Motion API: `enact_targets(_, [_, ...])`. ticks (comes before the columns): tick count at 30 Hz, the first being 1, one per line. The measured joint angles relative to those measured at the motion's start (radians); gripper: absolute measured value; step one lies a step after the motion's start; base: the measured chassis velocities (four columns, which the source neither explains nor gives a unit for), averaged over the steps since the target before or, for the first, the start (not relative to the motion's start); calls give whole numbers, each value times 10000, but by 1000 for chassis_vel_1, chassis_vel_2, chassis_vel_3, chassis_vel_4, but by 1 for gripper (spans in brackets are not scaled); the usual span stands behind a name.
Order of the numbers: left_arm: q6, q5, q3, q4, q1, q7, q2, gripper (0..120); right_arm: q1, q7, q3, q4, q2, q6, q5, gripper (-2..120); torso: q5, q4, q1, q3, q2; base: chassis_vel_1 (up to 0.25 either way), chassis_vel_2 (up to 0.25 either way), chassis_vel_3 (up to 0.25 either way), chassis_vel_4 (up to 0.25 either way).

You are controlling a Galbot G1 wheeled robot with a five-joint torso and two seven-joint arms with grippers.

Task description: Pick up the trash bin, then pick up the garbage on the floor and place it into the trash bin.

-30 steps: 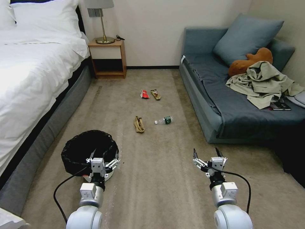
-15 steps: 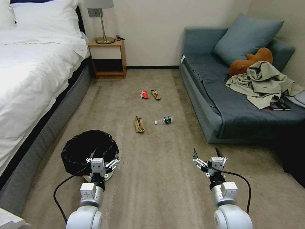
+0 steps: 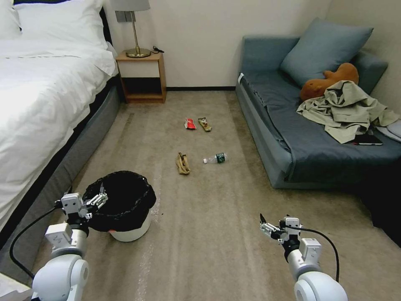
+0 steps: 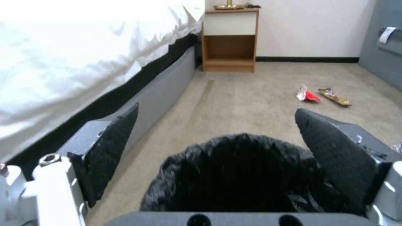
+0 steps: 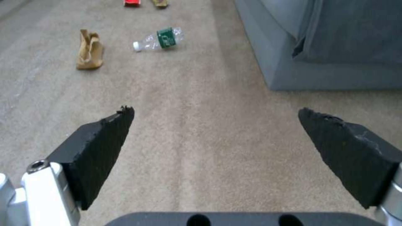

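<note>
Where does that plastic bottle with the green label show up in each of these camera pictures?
Head view: bottle lies mid-floor, before the sofa.
Left wrist view: not in it.
Right wrist view: bottle lies far ahead of the gripper.
Shared landmark: the tan scrap beside it.

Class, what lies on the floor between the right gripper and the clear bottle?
Only bare carpet separates the right gripper from the clear bottle, as the right wrist view shows.

Trash bin (image 3: 129, 230): smooth white plastic, crinkly black bag; carpet (image 3: 209, 234) matt.
</note>
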Motion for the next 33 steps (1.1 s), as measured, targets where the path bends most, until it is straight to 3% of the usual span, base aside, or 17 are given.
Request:
enact_targets(1, [0,0,0,0,0,0,0,100,0,0,0,0,0,0,0,100,0,0,0,0,0,0,0,0,0])
enact_targets(3, [289,-725,-109,33,-320,-84,848,100,32,-153,520,555,-645,-522,515,100,-1,-2,0,0,0,0,0,0,0])
enact_targets(4, [289,-725,-109,33,-320,-84,848,100,32,-153,520,555,-645,-522,515,100,-1,-2,0,0,0,0,0,0,0])
enact_targets(5, [395,-992,-137,47,-434,-107,1157,100,57,-230,749,804,-933,-740,738,100,-9,-2,0,0,0,0,0,0,0])
enact_targets(6, [594,-1494,-204,80,-649,-162,1745,100,97,-402,1216,1315,-1523,-1221,1217,100,-3,-2,1,1,0,0,0,0,0])
enact_targets(7, [594,-1494,-204,80,-649,-162,1745,100,97,-402,1216,1315,-1523,-1221,1217,100,-3,-2,1,1,0,0,0,0,0])
enact_targets(8, [781,-1957,-284,101,-868,-221,2308,100,141,-572,1698,1843,-2129,-1704,1697,100,4,-5,1,0,0,0,0,0,0])
enact_targets(9, [836,-2096,-298,109,-923,-234,2456,99,171,-701,2052,2238,-2576,-2066,2059,100,5,-5,1,0,0,0,0,0,0])
enact_targets(13, [876,-2178,-296,123,-945,-236,2532,98,282,-764,2463,2587,-2965,-2271,2444,100,-18,-1,0,1,0,0,0,0,0])
enact_targets(14, [876,-2179,-298,122,-947,-239,2537,97,319,-756,2486,2606,-2771,-2239,2498,100,7,0,1,1,0,0,0,0,0])
enact_targets(17, [1001,-2331,-325,231,-971,-297,2614,97,328,-751,2321,2518,-2352,-2099,2378,100,-7,-4,1,0,1,0,0,0,0])
enact_targets(19, [1375,-2751,-457,616,-1033,-514,2838,97,317,-749,2186,2444,-2086,-2015,2263,100,-5,-6,0,0,0,0,0,0,0])
enact_targets(20, [1884,-3228,-696,1157,-1101,-871,3122,96,285,-739,2034,2353,-1794,-1909,2108,100,6,-4,1,1,0,0,0,0,0])
enact_targets(21, [1884,-3228,-696,1157,-1101,-871,3122,96,285,-739,2034,2353,-1794,-1909,2108,100,6,-4,1,1,0,0,0,0,0])
enact_targets(22, [2116,-3472,-741,1386,-1128,-981,3235,96,247,-749,1831,2260,-1512,-1773,1884,100,-8,-1,0,1,0,0,0,0,0])
enact_targets(30, [2219,-3581,-766,1529,-1160,-1031,3282,97,105,-790,1546,2045,-1020,-1441,1446,100,-1,-4,0,0,0,0,0,0,0])
enact_targets(33, [2417,-3749,-691,2095,-1357,-1056,3372,97,83,-816,1525,1954,-937,-1319,1340,100,1,-2,1,0,1,0,0,0,0])
